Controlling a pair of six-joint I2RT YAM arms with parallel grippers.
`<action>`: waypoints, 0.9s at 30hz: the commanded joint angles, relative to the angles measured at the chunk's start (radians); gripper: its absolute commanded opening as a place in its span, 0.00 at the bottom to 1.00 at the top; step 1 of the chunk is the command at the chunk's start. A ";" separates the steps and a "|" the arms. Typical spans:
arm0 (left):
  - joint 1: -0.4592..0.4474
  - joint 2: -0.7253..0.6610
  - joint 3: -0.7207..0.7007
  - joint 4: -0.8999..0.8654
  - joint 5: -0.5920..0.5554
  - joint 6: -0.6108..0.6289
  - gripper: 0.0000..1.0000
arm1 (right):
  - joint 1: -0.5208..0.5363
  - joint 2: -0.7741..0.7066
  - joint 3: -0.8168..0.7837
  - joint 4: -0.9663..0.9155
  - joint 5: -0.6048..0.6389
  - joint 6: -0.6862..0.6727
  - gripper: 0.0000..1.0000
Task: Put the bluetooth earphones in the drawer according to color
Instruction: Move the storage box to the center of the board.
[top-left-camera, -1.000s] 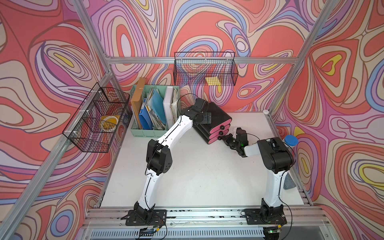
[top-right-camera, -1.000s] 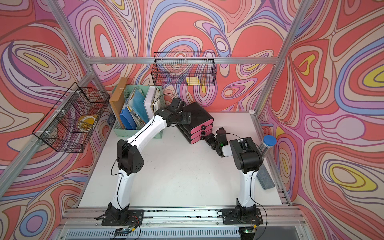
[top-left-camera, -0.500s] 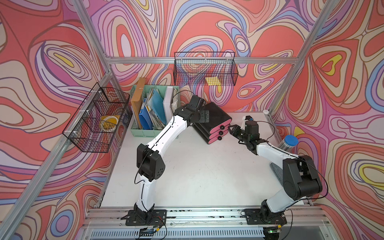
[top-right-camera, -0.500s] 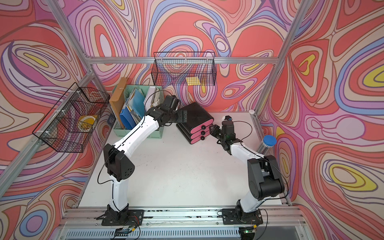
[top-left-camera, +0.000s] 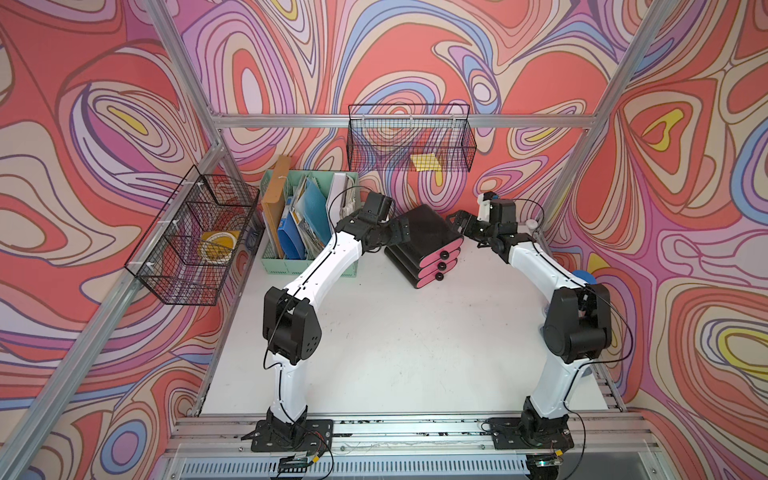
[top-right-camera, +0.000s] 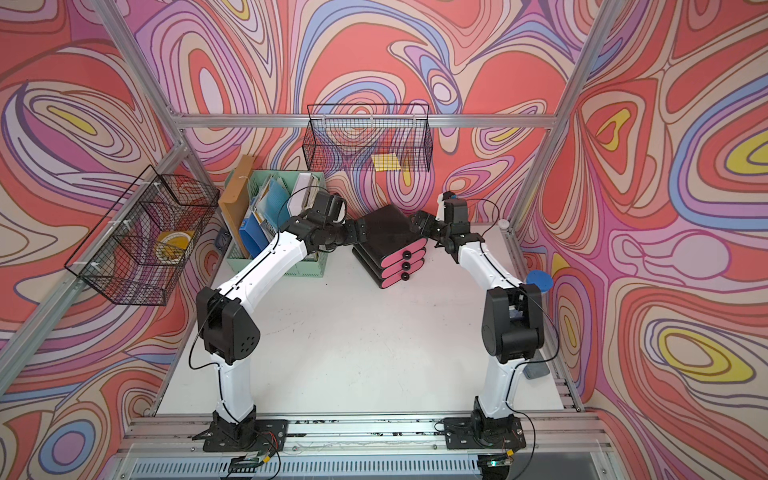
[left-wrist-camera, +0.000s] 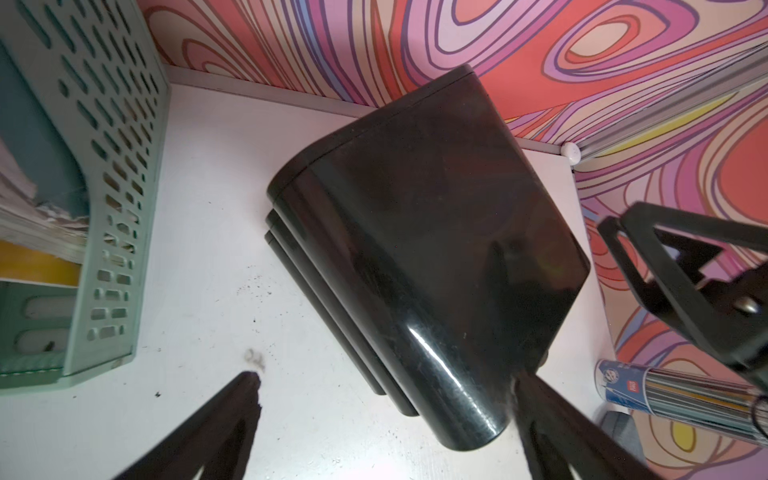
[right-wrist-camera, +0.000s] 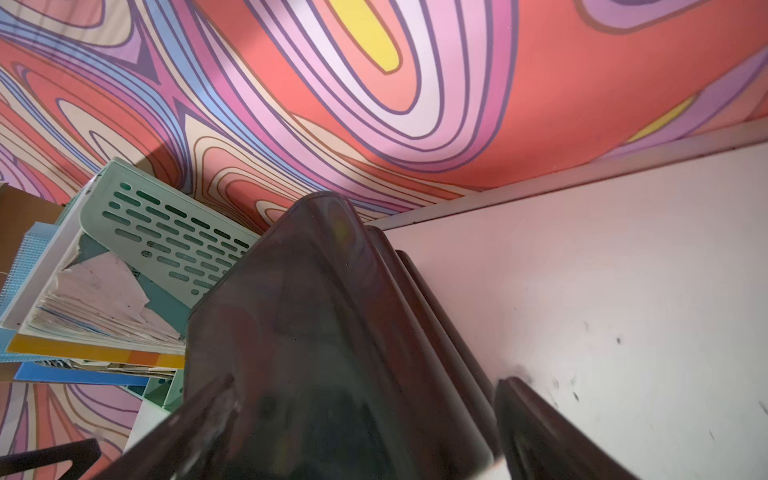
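Observation:
The drawer (top-left-camera: 428, 239) is a glossy black cabinet at the back of the table, and its three pink fronts (top-left-camera: 441, 265) are all pushed in. My left gripper (top-left-camera: 402, 233) is open at its rear left side; in the left wrist view my left gripper (left-wrist-camera: 388, 376) has a cabinet corner (left-wrist-camera: 436, 249) between its spread fingers (left-wrist-camera: 232, 415). My right gripper (top-left-camera: 456, 220) is open at the rear right side; in the right wrist view my right gripper (right-wrist-camera: 365, 382) straddles the cabinet's upper edge (right-wrist-camera: 332, 324). The bluetooth earphones are out of view.
A mint-green file organizer (top-left-camera: 307, 226) full of papers stands just left of the cabinet. Wire baskets hang on the left wall (top-left-camera: 195, 241) and the back wall (top-left-camera: 411, 141). A blue-lidded tube of pens (left-wrist-camera: 673, 395) sits by the table's right edge.
My right arm swung from in front of the pink fronts round to the cabinet's rear right side, and its jaws opened wide. My left arm's elbow shifted left; its gripper stayed by the cabinet.

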 joint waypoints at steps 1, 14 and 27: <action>0.021 0.029 -0.021 0.075 0.063 -0.041 0.99 | -0.054 0.104 0.084 -0.020 -0.210 -0.017 0.97; 0.050 0.129 0.000 0.118 0.161 -0.065 0.99 | -0.075 0.229 0.163 0.011 -0.541 0.051 0.81; 0.041 0.069 -0.157 0.205 0.273 -0.092 0.96 | -0.035 -0.022 -0.243 0.162 -0.572 0.068 0.76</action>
